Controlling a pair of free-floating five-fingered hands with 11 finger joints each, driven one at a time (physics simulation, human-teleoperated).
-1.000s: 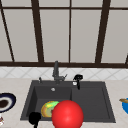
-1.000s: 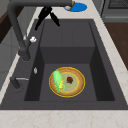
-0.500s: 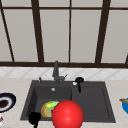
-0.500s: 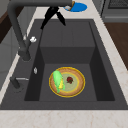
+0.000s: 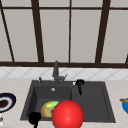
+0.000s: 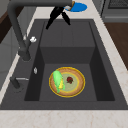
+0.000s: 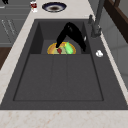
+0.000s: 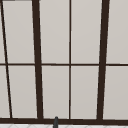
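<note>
My right hand [image 5: 80, 84] hangs over the back of the dark sink [image 5: 105, 100], right of the faucet [image 5: 56, 72], fingers straight and pointing down, holding nothing. It shows as the hand [image 6: 58, 14] in the left side view and the hand [image 7: 71, 33] in the right side view. A yellow plate [image 6: 76, 83] lies in the left basin with a green corn cob [image 6: 58, 81] and a small red bit [image 6: 70, 80]. My left hand [image 5: 34, 118] floats at the sink's front left corner. A big red ball [image 5: 67, 115] sits low in the front view, overlapping the plate [image 5: 48, 108].
A dark blue plate [image 5: 6, 101] rests on the counter to the left, and a blue bowl [image 5: 125, 105] to the right. A small white knob [image 7: 99, 53] sits on the sink's back rim. A window with dark bars [image 8: 37, 62] rises behind the faucet.
</note>
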